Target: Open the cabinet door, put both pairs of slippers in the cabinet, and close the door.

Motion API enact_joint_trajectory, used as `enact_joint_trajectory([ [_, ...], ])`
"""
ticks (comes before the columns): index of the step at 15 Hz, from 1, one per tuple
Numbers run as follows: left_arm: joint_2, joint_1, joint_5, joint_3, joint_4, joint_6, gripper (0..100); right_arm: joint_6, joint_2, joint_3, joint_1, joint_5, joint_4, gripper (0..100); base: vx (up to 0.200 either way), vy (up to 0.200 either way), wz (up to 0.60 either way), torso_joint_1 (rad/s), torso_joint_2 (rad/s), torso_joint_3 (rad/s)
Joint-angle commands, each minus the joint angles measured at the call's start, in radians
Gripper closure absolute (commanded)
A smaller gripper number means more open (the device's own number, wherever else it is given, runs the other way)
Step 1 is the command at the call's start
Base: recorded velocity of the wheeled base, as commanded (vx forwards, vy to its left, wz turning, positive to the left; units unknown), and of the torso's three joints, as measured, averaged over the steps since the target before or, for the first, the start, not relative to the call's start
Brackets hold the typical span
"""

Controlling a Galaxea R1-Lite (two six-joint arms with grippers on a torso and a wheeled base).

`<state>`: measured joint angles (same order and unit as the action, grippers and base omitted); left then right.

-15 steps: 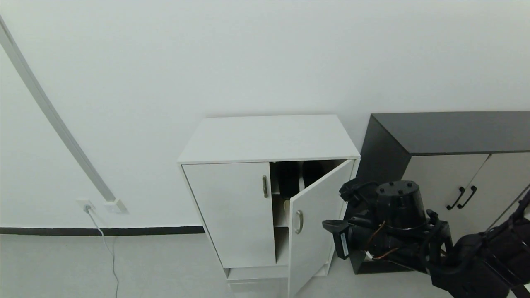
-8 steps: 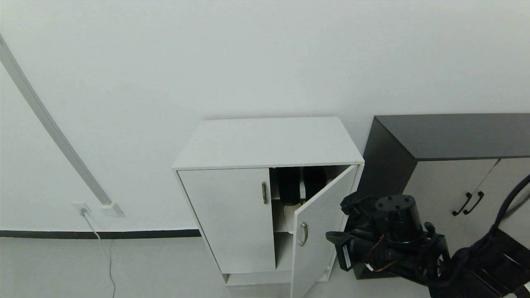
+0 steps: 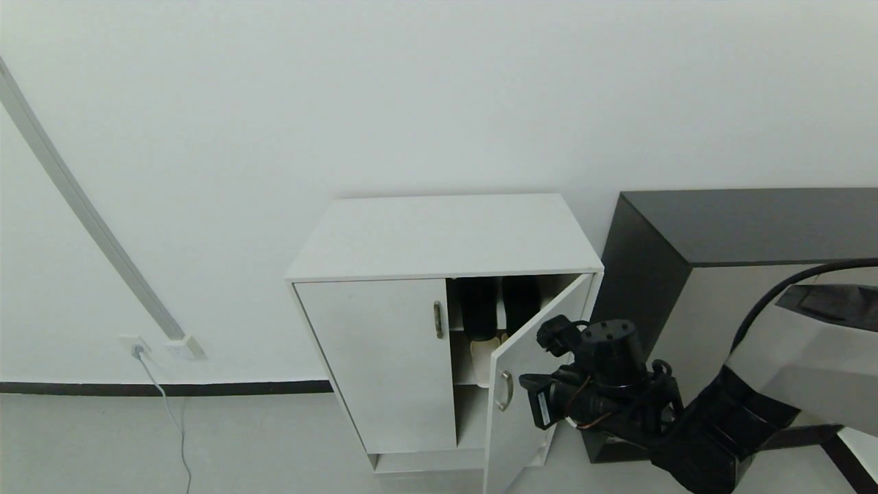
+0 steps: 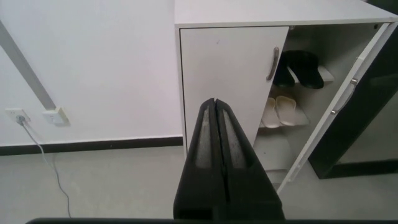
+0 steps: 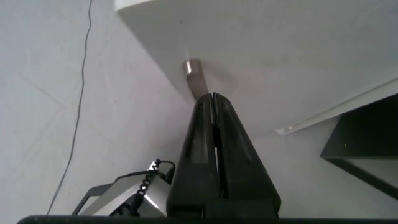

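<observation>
Our left gripper (image 4: 214, 106), flat black jaws closed on nothing, faces the smooth white cabinet (image 3: 439, 233). On its upper shelf lie black slippers (image 4: 305, 65), with cream slippers (image 4: 283, 111) below. Our right gripper (image 5: 214, 99), likewise closed and empty, sits beside the metal handle (image 5: 194, 73) of the ajar door (image 3: 525, 384).

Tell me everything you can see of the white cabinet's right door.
The right door is a flat white panel, smooth like laminated board, hinged on the right side of the cabinet and standing partly open, swung outward. A small curved metal handle sits near its free edge. The right gripper, shut, is close by the handle on its outer face; contact cannot be told.
</observation>
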<state>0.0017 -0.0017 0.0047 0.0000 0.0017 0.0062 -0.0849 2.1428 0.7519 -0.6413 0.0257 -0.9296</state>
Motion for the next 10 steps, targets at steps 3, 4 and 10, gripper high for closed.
enact_joint_trajectory([
  [3, 0.0, 0.0, 0.001, 0.0, 0.0, 0.0, 100, 0.001, 0.074, 0.084, 0.02, 0.0, 0.005, 100, 0.0, 0.0, 0.0, 0.0, 0.0, 0.0],
  [4, 0.0, 0.0, 0.001, 0.0, 0.0, 0.0, 100, 0.001, 0.082, 0.098, 0.02, -0.001, 0.005, 100, 0.0, 0.0, 0.0, 0.0, 0.0, 0.0],
  [10, 0.0, 0.0, 0.001, 0.0, 0.0, 0.0, 100, 0.001, 0.154, 0.238, 0.045, -0.003, 0.057, 100, 0.0, 0.0, 0.0, 0.0, 0.0, 0.0],
])
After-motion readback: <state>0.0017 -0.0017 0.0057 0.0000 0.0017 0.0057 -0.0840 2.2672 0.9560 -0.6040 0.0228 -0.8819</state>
